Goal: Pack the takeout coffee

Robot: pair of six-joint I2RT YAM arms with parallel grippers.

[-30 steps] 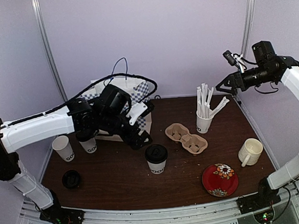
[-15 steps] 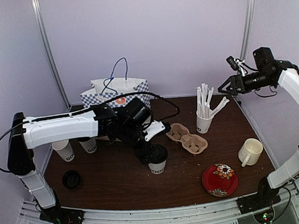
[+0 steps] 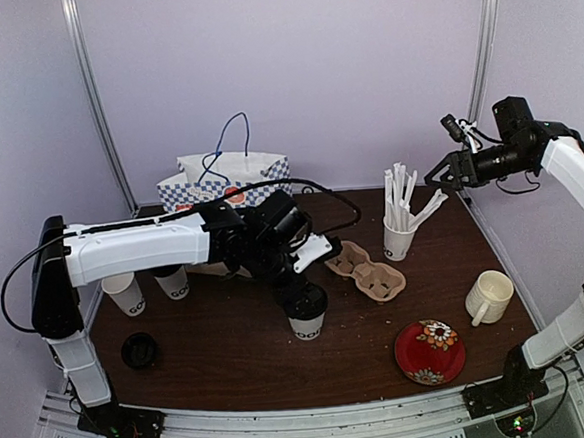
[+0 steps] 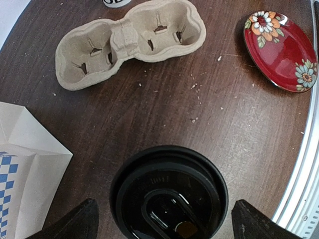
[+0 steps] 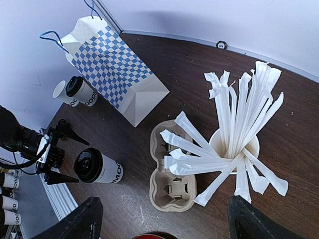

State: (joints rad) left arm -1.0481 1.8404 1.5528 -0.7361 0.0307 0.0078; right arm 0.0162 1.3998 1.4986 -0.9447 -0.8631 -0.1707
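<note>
A white paper takeout coffee cup with a black lid [image 3: 306,313] stands upright at the middle front of the table. My left gripper [image 3: 299,287] hangs right above it, open; in the left wrist view the lid [image 4: 169,194] lies between the two fingertips [image 4: 79,224] without touching either. Two more white lettered cups [image 3: 124,289] [image 3: 174,283] stand at the left edge, one capped in the right wrist view [image 5: 82,92]. My right gripper [image 3: 447,171] is open and empty, high over the back right, looking down on the cup of white stirrers.
A blue-checked paper bag [image 3: 231,178] stands at the back left. A pulp cup carrier [image 3: 366,269] lies right of the lidded cup. A cup of white stirrers [image 3: 401,226], a cream mug [image 3: 490,295], a red flowered plate [image 3: 430,352] and a loose black lid [image 3: 139,350] are also there.
My left arm has come down closer to the lidded cup, jaws staying wide. The right gripper has barely shifted.
</note>
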